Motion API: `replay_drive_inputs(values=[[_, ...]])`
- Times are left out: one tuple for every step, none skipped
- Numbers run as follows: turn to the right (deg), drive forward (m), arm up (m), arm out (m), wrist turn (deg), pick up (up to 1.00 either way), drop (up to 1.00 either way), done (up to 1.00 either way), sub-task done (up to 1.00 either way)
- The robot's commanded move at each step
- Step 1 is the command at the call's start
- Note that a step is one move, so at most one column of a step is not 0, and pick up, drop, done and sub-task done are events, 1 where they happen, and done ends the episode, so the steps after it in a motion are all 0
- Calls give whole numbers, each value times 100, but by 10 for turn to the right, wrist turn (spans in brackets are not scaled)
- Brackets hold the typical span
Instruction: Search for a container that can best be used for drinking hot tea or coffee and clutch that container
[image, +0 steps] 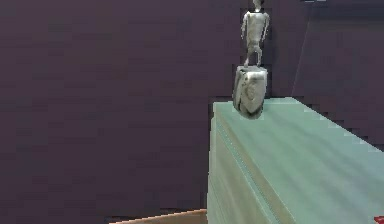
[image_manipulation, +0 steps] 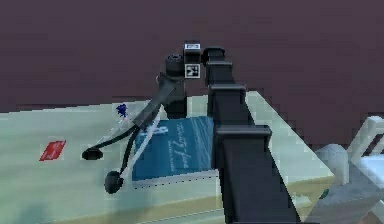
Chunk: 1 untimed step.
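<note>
The gripper (image_manipulation: 104, 167) hangs over the dresser (image_manipulation: 50, 190) by a blue book (image_manipulation: 180, 148); whether it holds anything cannot be told. A small blue blob (image_manipulation: 121, 108) near the far edge may be the mug: rigid, breakable, best gripped at its rim.

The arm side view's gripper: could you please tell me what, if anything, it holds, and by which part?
Cannot be told: the dark two-finger gripper shows against the pale green cabinet top, near a flat blue book.

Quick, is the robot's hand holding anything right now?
Gripper: cannot tell whether it holds anything, because a blue book lies on the pale green top under it, towards the near edge.
</note>
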Motion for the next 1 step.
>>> replay_drive_inputs(values=[[0, 0, 0, 0, 450, 0, 0, 0, 0]])
